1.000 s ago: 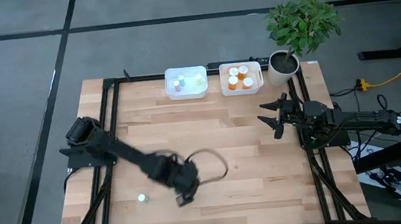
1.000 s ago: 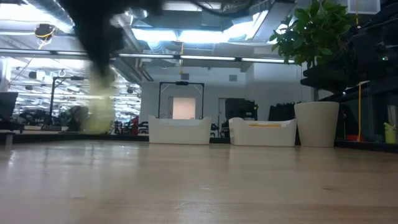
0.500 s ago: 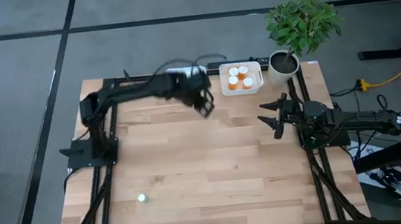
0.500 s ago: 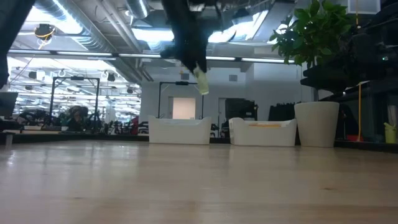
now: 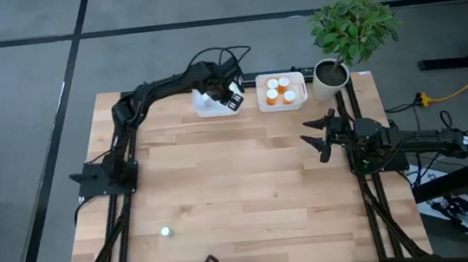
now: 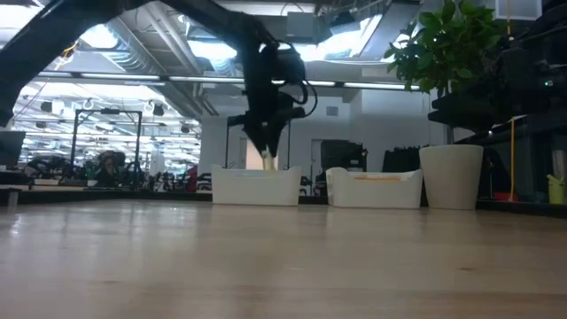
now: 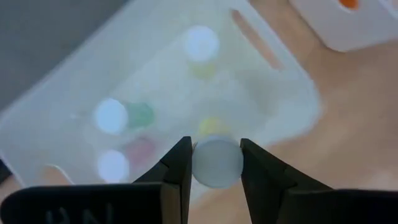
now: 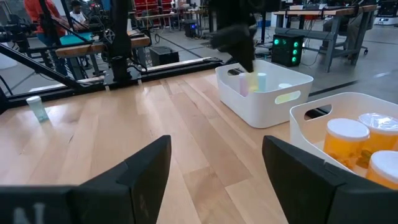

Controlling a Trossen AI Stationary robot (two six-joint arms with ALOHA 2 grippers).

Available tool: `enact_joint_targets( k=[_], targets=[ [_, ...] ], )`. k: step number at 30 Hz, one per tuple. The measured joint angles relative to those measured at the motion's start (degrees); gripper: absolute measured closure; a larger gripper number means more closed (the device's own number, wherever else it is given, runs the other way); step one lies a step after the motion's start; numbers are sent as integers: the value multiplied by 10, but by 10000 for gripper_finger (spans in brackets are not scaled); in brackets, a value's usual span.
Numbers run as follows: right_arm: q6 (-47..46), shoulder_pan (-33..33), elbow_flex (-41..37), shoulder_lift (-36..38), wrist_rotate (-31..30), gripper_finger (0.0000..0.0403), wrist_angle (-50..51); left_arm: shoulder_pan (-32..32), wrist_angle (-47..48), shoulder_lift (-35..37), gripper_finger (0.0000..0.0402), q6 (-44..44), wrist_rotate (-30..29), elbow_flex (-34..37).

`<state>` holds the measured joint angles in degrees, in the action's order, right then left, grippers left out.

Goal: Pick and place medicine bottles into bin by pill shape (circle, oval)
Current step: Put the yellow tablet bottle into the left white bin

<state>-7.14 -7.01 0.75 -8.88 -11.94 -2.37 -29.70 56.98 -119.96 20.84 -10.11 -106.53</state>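
Since the earlier frames the left arm has swung from the near side of the pale wooden surface (image 5: 248,182) to its far edge, and the left hand (image 5: 232,96) now hangs over the white plastic bin on the left (image 5: 204,107), which stands beside the white plastic bin on the right (image 5: 283,104). The right arm lies at the right side of the surface, its right hand (image 5: 316,137) spread wide and holding nothing. A leafy green plant in a white pot (image 5: 351,31) stands at the far right corner.

The right-hand bin holds small orange bottles with round white caps (image 5: 279,90). The left wrist view shows the left hand (image 7: 214,163) clenched on a tiny pale vial with a white top (image 7: 216,162), directly above the left-hand bin (image 7: 74,112), where more tiny vials (image 7: 118,116) already lie. One tiny pale green vial (image 5: 165,231) stands alone on the near left of the surface, well apart from both bins.
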Motion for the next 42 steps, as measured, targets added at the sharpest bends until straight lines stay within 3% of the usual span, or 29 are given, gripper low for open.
enact_joint_targets(
  k=[10,42],
  targets=[
    [0,0,0,0,0,148,0,-29,-12,-43,309,-12,-7,-4],
    [0,0,0,0,0,148,0,-25,-63,-48,300,-19,-8,-3]
  ],
)
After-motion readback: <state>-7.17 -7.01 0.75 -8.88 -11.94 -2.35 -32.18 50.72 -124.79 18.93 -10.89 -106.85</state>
